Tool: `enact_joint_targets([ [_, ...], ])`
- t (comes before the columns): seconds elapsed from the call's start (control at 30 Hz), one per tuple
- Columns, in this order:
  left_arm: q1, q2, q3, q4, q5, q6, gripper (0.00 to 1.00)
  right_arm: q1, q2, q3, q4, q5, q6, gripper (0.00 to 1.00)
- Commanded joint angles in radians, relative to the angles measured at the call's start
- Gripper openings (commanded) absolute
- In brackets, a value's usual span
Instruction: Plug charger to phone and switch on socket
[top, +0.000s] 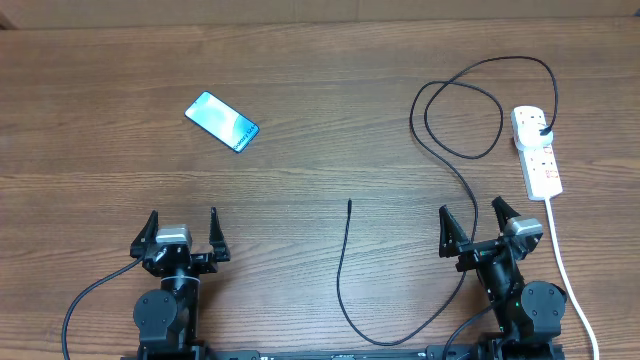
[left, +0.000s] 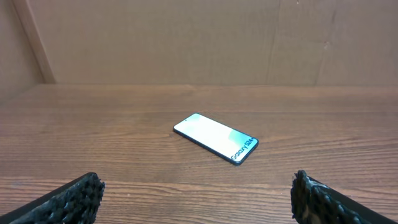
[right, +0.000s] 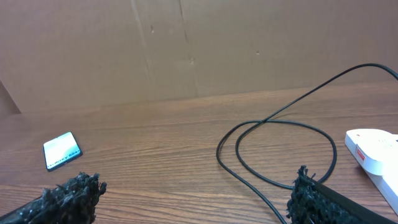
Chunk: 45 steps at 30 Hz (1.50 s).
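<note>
The phone (top: 222, 121) lies flat at the table's far left, its light blue face up; it also shows ahead of the left wrist as phone (left: 216, 137) and far left as phone (right: 61, 150). The white socket (top: 536, 150) lies at the far right with the charger's white plug in its far end. The charger cable (top: 462, 157) loops left of the socket, runs down under the right arm and ends at a free tip (top: 349, 203) mid-table. My left gripper (top: 182, 229) and right gripper (top: 470, 221) stand open near the front edge, holding nothing.
The socket's thick white cord (top: 568, 270) runs from the strip toward the front edge, right of the right arm. A brown cardboard wall (left: 199, 37) closes off the back of the wooden table. The charger loop (right: 273, 152) lies just ahead of the right gripper.
</note>
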Motion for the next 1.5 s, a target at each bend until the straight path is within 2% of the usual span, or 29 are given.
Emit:
enact_joint_targets([
  [0.0,0.011,-0.010,-0.003,0.000,0.018,-0.040,1.00,0.003,-0.007,-0.005,0.003,0.011,-0.004,1.00],
  [0.4,0.011,0.137,0.069,-0.022,0.014,-0.068,1.00,0.003,-0.007,-0.005,0.003,0.011,-0.004,1.00],
  [0.9,0.011,0.524,0.347,-0.047,0.018,-0.061,1.00,0.003,-0.007,-0.005,0.003,0.011,-0.004,1.00],
  [1.47,0.010,0.966,0.773,-0.350,0.019,-0.061,1.00,0.003,-0.007,-0.005,0.003,0.011,-0.004,1.00],
])
